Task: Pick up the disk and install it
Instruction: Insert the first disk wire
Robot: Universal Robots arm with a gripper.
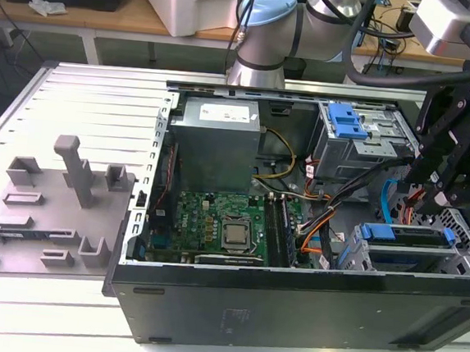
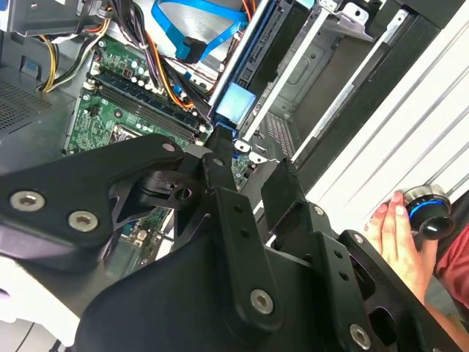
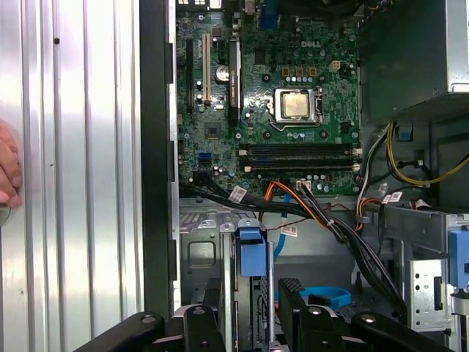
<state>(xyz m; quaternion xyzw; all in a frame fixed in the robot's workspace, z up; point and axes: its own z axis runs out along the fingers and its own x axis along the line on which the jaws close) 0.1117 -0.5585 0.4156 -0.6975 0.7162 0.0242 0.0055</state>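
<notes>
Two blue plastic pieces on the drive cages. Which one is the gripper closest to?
The disk, blue-framed, in the cage right beside the gripper; the blue tab tops the other cage, farther off.

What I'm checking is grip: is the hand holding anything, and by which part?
No: the hand is above the disk, clear of its blue-framed edge; grip empty.

"What is everything standing on?"

"A table (image 1: 86,89) of pale metal slats, with grooves running between them."

"And what lies on it?"

"A black case (image 1: 288,317) lies on its side with its open face up, toward the exterior view's right. Just beside it, at the exterior view's left, is a flat grey jig (image 1: 50,217) with upright blocks and one post."

"Anything more?"

"In the first wrist view, a hand (image 3: 7,172) shows against the slats, apart from the case."
</notes>
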